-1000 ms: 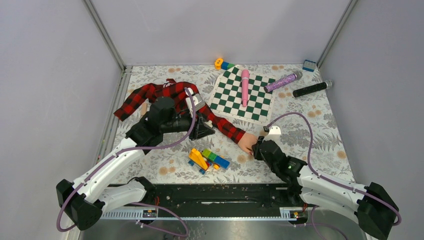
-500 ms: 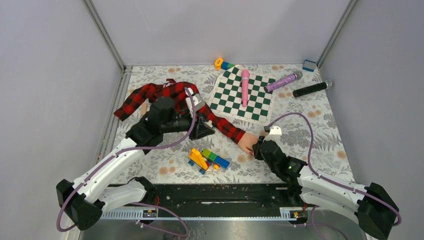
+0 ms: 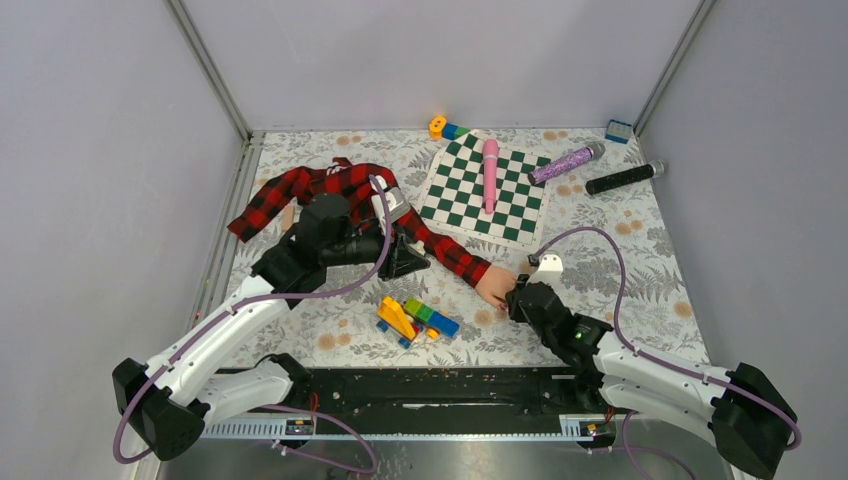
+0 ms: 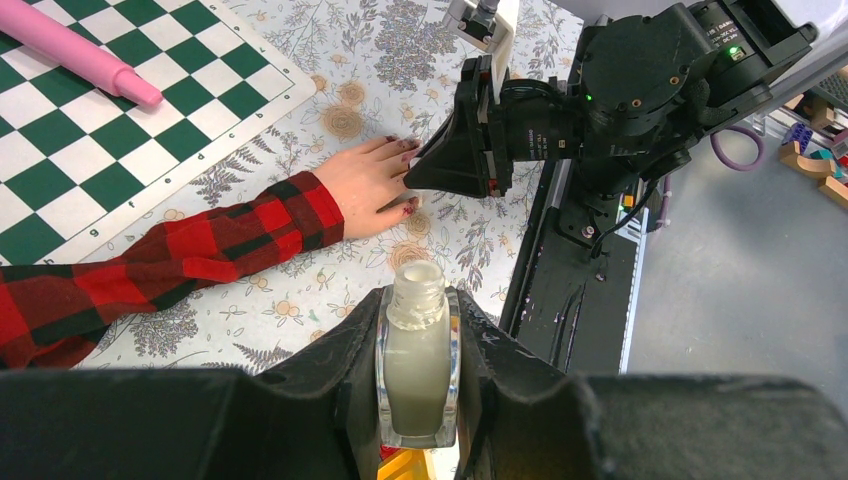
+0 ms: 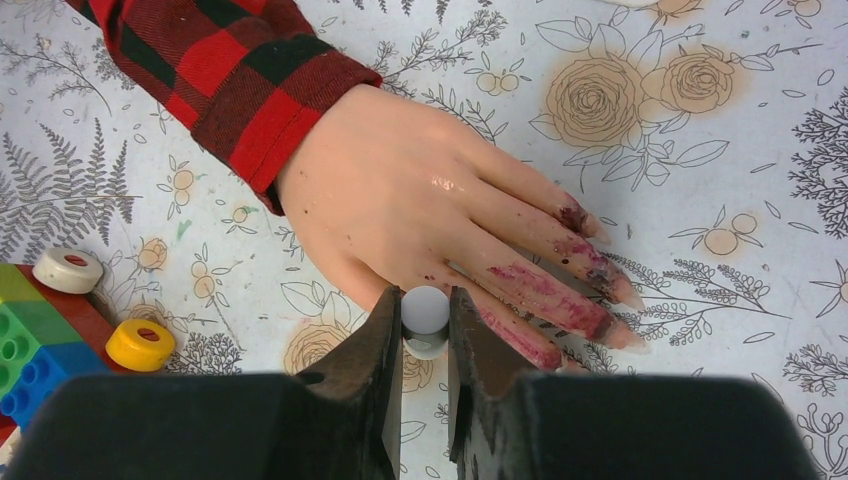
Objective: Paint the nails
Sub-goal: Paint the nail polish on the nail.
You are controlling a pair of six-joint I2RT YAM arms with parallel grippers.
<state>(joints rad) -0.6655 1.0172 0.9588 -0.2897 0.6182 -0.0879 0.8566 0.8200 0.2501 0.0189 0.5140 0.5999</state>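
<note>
My right gripper is clenched on the white brush cap. It sits low over the mannequin hand, I judge so the brush reaches the nails, smeared dark red at its three o'clock. My left gripper clamps the open bottle upright, ready for re-dipping.

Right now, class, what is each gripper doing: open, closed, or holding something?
Left gripper: closed on the uncapped pale bottle.
Right gripper: closed on a small white cylinder.
</note>
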